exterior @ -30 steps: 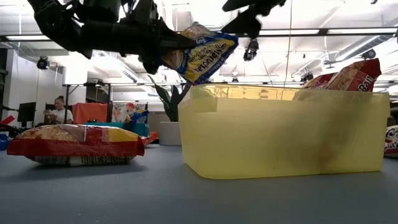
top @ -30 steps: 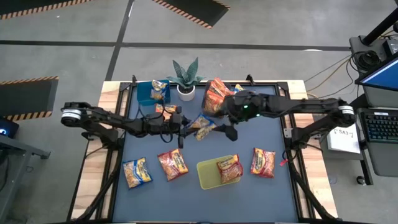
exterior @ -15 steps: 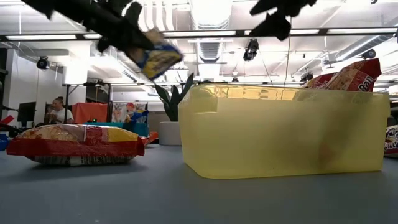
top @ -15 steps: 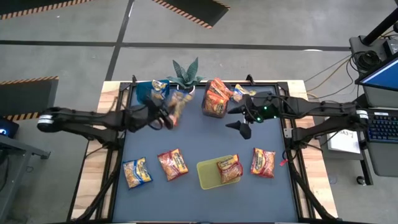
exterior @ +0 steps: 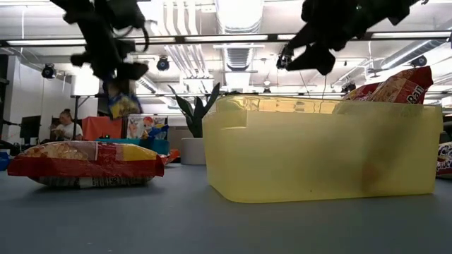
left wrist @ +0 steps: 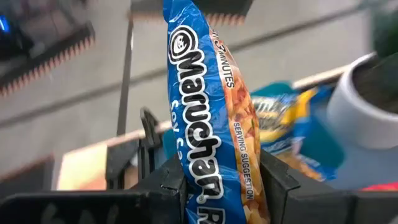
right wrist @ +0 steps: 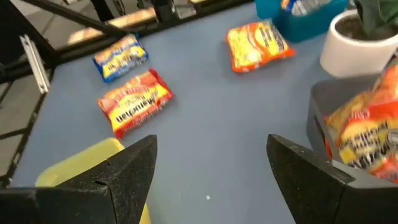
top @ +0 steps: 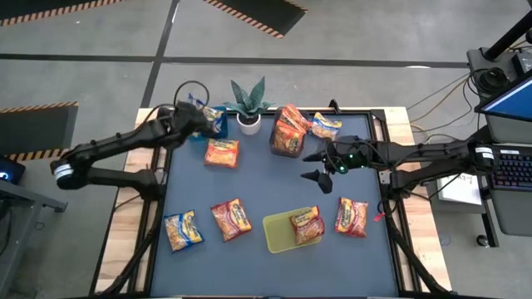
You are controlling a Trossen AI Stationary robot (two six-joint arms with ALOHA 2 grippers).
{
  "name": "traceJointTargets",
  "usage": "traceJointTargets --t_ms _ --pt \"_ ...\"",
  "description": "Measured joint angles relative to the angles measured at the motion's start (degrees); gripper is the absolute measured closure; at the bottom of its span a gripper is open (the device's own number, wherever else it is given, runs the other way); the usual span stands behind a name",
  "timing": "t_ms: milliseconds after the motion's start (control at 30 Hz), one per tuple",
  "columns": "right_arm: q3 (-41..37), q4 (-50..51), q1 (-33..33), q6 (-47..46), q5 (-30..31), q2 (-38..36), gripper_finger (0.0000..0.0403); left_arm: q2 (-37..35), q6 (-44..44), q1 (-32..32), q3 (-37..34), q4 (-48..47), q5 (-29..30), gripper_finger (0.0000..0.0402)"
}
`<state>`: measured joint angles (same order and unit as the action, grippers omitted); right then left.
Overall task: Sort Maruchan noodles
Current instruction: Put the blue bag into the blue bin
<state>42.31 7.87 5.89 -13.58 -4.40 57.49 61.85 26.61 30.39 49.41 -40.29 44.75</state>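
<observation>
The left gripper (top: 202, 123), jaws clamping a blue packet (left wrist: 208, 118), has swung over the blue bin (top: 197, 127) for release; the right gripper (top: 319, 166) waits partly open.

A broad bare stretch of the counter (top: 266, 187) is lying open in the middle, between the orange packet (top: 222, 153) and the yellow bin (top: 291, 230). Along the back edge, the potted plant (top: 248, 106), the blue bin (top: 198, 126) and the dark bin (top: 287, 133) are crowding the way. The right end effector (top: 316, 166) is hanging over open counter with its fingers spread.
</observation>
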Motion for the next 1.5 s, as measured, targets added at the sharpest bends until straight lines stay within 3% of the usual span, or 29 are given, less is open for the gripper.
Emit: traceJointTargets --t_ms 100,300,600,933,1500 --pt "-1.7 -0.5 0.0 0.0 0.0 0.0 0.0116 3.1 -1.0 5.5 0.0 0.6 -4.5 0.0306" --pt "-4.1 -1.4 0.0 0.1 0.0 0.0 0.0116 8.8 -2.0 11.1 0.2 0.7 -5.2 0.0306" --pt "-4.5 -2.7 0.0 1.4 0.0 -0.1 0.0116 13.5 -3.9 12.3 3.0 5.5 -3.2 0.0306" --pt "-4.6 -2.7 0.0 1.5 0.0 -0.1 0.0111 16.4 -2.8 12.6 3.4 0.2 -2.4 0.0306" --pt "-4.6 -2.7 0.0 1.6 0.0 -0.1 0.011 19.9 -1.3 12.8 3.4 0.4 -3.7 0.0306"
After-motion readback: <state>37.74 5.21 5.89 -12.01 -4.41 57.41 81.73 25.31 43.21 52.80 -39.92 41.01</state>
